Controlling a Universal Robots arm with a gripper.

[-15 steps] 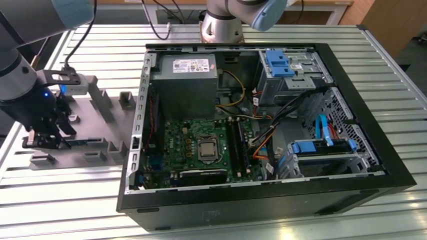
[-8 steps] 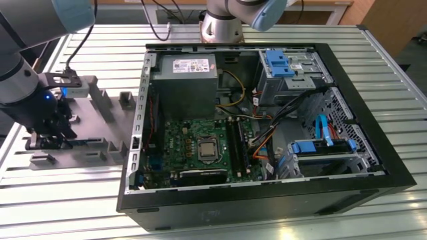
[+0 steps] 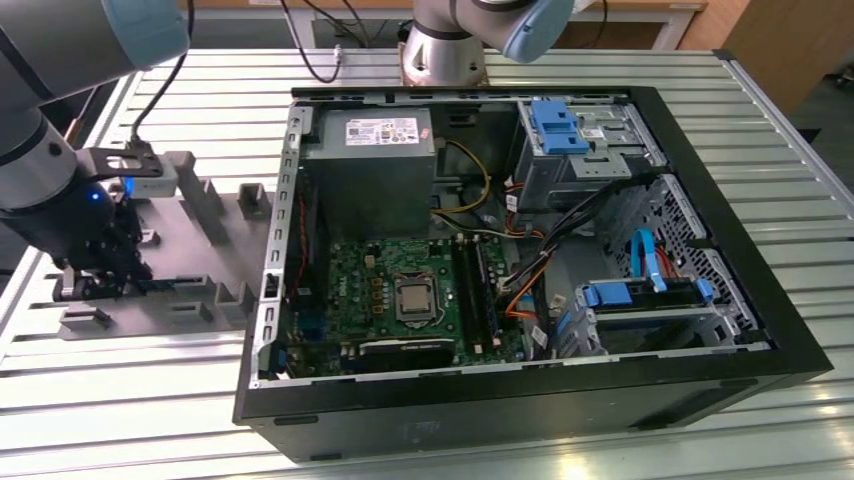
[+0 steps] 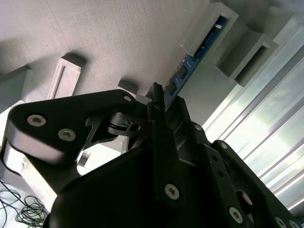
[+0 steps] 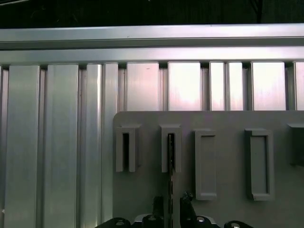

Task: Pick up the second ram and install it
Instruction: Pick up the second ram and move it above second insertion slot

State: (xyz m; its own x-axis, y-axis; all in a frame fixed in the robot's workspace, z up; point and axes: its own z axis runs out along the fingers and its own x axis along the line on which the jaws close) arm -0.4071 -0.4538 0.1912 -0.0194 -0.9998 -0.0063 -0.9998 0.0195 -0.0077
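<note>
The second ram (image 4: 189, 64) is a thin blue-green strip standing on edge. Its far end sits in a grey slotted block (image 4: 209, 28), and its near end runs between my fingers. In the first wrist view the ram (image 5: 170, 164) appears edge-on as a dark line leading from a slot down to my gripper (image 5: 171, 205). My gripper (image 4: 161, 97) is part open around the strip, one finger beside each flat side. In the exterior view the gripper (image 3: 102, 278) is low over the grey fixture plate (image 3: 200, 205), at the exterior view's left, beside the open computer case.
The open computer case (image 3: 534, 420) lies on the slatted metal table, with the green motherboard (image 3: 350, 268) and its memory slots (image 3: 475, 290) inside. Several other grey slotted blocks (image 5: 205, 164) stand on the fixture plate. Bundled cables (image 3: 534, 270) cross the case's middle.
</note>
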